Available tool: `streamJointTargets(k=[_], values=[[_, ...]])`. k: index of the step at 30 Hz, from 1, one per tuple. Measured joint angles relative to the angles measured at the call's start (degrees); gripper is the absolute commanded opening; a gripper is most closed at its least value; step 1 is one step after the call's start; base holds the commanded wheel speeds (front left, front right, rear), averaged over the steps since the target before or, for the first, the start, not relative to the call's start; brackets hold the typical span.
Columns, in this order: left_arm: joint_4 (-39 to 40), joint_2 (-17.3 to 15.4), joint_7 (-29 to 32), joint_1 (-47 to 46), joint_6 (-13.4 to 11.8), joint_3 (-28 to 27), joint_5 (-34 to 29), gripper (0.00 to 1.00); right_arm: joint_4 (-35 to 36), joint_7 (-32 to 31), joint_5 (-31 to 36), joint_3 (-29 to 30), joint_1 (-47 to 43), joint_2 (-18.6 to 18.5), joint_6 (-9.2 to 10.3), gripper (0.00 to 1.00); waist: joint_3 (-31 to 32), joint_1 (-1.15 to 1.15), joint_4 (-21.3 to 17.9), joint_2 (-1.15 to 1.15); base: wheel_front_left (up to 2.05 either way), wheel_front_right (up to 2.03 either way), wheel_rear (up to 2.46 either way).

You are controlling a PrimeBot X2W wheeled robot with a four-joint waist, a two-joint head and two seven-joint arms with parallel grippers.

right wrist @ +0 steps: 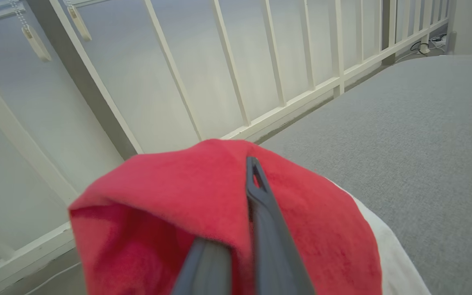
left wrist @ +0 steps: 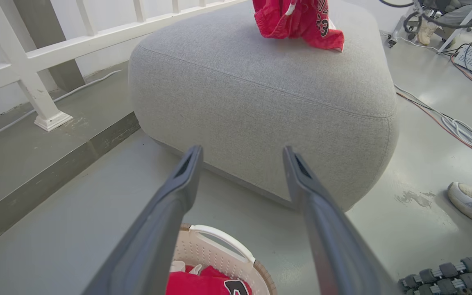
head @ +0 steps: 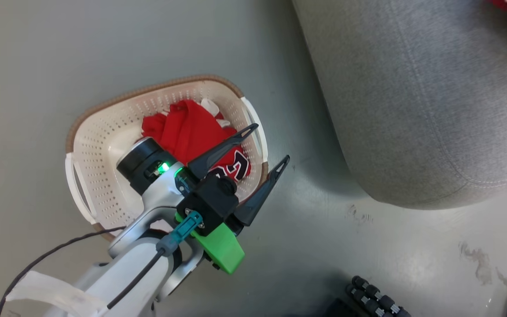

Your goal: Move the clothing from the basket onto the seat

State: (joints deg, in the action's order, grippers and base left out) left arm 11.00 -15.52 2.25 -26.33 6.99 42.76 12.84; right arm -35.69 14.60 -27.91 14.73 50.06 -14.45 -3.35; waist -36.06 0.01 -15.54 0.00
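The cream basket (head: 104,105) stands on the floor with a red jersey (head: 192,127) with numerals and a bit of white cloth bunched inside. My left gripper (head: 271,142) hovers open and empty over the basket's right rim, pointing toward the grey seat (head: 412,97). In the left wrist view the open left gripper (left wrist: 242,148) frames the seat (left wrist: 260,94), with the basket (left wrist: 219,250) below it. More red clothing (left wrist: 297,20) touches the seat's top. My right gripper (right wrist: 244,168) is shut on red clothing (right wrist: 158,205) above the seat (right wrist: 404,135), with white cloth (right wrist: 391,254) under it.
A white railing (left wrist: 35,57) and a raised floor step run behind the seat. Cables (left wrist: 457,127) trail over the floor on the right, near a person's shoe (left wrist: 471,203). A black ribbed roller part (head: 376,299) lies at the bottom right.
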Motion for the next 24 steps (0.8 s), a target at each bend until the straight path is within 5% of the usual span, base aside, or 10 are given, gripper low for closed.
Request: streamJointTargets(k=[8, 11, 12, 24], values=[[-0.9, -0.5, -0.1, -0.9, 0.0, 0.0, 0.0, 1.0, -3.6, 0.0, -0.2, 1.9, -0.1, 1.5, -0.08, 0.0, -2.2, 0.0, -0.5, 0.0, 0.0, 0.0, 0.0], [-1.2, -0.5, -0.3, -1.0, 0.0, 0.1, 0.0, 1.0, -4.1, 0.0, -0.2, 2.6, -0.1, 1.5, -0.16, 0.84, -2.3, 0.0, -0.7, 0.0, 0.0, 0.0, 0.0], [-1.3, -0.5, -0.4, -1.0, 0.0, 0.2, 0.0, 1.0, -4.3, 0.0, 0.0, 2.6, -0.1, 1.5, -0.18, 1.0, -2.3, 0.0, -0.7, 0.0, 0.0, 0.0, 0.0], [-3.3, -0.4, -2.6, -2.0, 0.1, 0.6, 0.2, 1.0, -6.7, 0.0, 2.0, 3.2, -2.4, 3.2, -1.7, 1.0, -0.3, 0.0, -0.5, 0.0, 0.0, 0.0, 0.0]])
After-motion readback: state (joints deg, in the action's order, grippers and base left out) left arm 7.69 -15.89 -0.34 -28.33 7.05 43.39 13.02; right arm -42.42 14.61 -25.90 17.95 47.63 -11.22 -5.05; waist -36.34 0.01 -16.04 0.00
